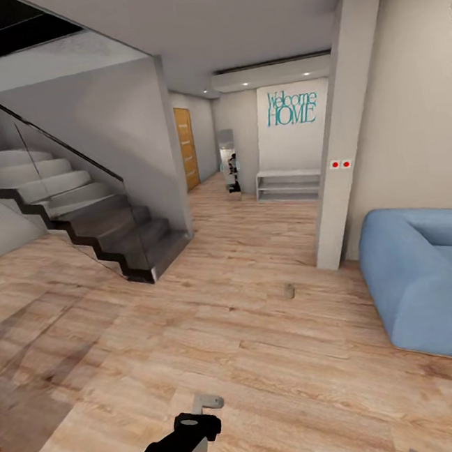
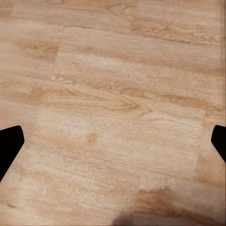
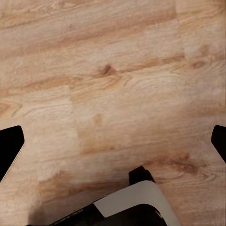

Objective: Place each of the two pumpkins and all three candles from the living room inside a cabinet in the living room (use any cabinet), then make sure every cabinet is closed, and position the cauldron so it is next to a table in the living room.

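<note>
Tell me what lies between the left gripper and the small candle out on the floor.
Bare wood floor, in the head view, between the left gripper and the candle.

The left hand (image 2: 113, 143) hangs above the floor (image 2: 117, 94), its two dark fingertips (image 2: 9, 146) at opposite edges, spread wide with nothing between them. The floor is pale wood planks with knotty grain.

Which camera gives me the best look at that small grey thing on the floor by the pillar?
The head view: the candle stands alone on the wood floor, in front of the pillar and left of the sofa. It is too small there to make out detail. Both wrist views look down at floorboards, with no candle in them.
</note>
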